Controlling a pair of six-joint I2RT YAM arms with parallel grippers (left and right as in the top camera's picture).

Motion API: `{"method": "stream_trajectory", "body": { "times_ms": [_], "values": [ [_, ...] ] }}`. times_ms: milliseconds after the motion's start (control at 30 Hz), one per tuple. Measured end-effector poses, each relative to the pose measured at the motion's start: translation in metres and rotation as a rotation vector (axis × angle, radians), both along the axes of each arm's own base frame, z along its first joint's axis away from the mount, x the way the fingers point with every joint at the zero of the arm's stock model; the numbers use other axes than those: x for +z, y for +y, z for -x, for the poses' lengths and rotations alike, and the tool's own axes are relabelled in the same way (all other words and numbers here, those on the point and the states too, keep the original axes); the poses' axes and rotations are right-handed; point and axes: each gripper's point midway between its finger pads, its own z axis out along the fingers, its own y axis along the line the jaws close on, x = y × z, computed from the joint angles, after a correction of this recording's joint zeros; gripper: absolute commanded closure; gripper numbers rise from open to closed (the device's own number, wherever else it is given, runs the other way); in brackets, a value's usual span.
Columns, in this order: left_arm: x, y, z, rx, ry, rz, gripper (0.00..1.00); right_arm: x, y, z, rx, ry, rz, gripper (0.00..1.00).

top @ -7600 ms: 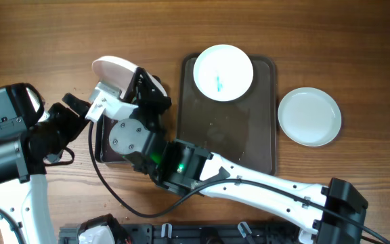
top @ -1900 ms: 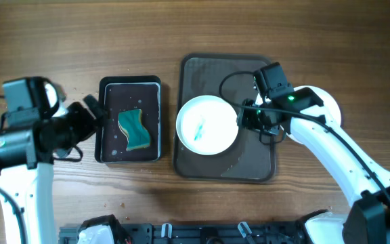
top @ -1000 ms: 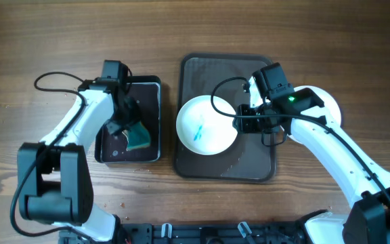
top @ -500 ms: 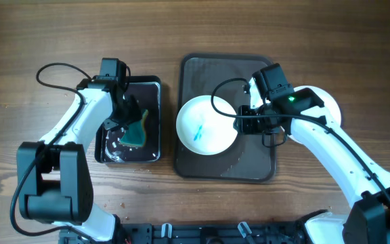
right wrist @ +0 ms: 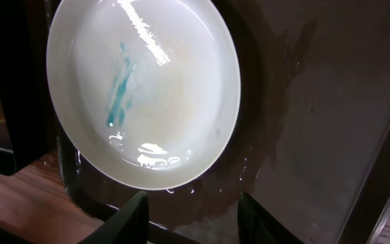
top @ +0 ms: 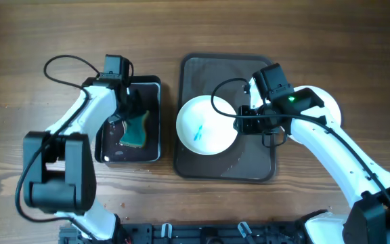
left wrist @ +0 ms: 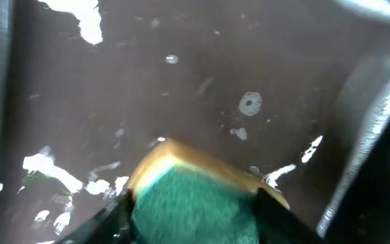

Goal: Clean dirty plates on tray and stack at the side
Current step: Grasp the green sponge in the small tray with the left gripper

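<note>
A white plate (top: 206, 125) with a teal smear lies on the left part of the dark tray (top: 256, 152), overhanging its left rim. My right gripper (top: 241, 122) sits at the plate's right rim. In the right wrist view the plate (right wrist: 144, 88) lies just beyond the right gripper (right wrist: 198, 213), which is open with only wet tray (right wrist: 317, 102) between its fingers. My left gripper (top: 128, 114) is down in the small black basin (top: 112, 150), shut on the green and yellow sponge (top: 135, 130). In the left wrist view the sponge (left wrist: 191, 193) fills the gap of the left gripper (left wrist: 191, 220).
The black basin has a wet floor with foam flecks (left wrist: 46, 169) and a raised rim (left wrist: 367, 156) close to the sponge. Bare wooden table (top: 59, 34) surrounds both trays. A black rail (top: 202, 234) runs along the table's near edge.
The left arm has come down into the basin and closed its gripper on the sponge. The right arm has come down to the plate and partly opened its gripper.
</note>
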Motion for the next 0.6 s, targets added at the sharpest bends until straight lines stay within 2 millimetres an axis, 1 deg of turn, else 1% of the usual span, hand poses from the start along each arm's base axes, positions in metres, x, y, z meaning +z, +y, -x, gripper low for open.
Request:
{"method": "stream_trajectory", "body": {
  "times_ms": [33, 67, 267, 300, 333, 400, 433, 500, 600],
  "values": [
    [-0.003, -0.001, 0.000, -0.006, 0.006, -0.001, 0.92, 0.000, 0.000, 0.000, 0.000, 0.000, 0.000, 0.57],
    [-0.005, -0.001, 0.001, -0.015, 0.011, -0.004, 0.96, 0.000, 0.000, 0.000, 0.000, 0.000, 0.000, 0.57],
    [-0.007, 0.001, 0.003, -0.028, 0.022, -0.020, 0.96, 0.000, 0.000, 0.001, 0.000, 0.002, 0.001, 0.58],
    [-0.007, 0.002, 0.003, -0.025, 0.026, -0.020, 0.89, 0.000, 0.000, 0.001, 0.000, 0.004, 0.002, 0.59],
    [-0.006, 0.003, 0.005, -0.015, 0.035, -0.020, 0.73, 0.000, 0.000, 0.001, 0.000, 0.005, 0.002, 0.58],
    [-0.004, 0.007, 0.009, 0.000, 0.057, -0.022, 0.39, 0.000, 0.000, 0.001, 0.000, 0.005, 0.002, 0.58],
    [-0.004, 0.008, 0.010, 0.014, 0.061, -0.021, 0.29, 0.000, 0.000, 0.001, 0.000, 0.005, 0.002, 0.58],
    [0.004, 0.013, 0.011, 0.031, 0.068, -0.021, 0.25, 0.000, 0.000, 0.001, 0.000, 0.005, 0.002, 0.59],
    [0.021, 0.012, 0.010, 0.041, 0.056, -0.007, 0.24, 0.000, 0.000, 0.001, 0.000, 0.004, 0.002, 0.58]
  ]
}}
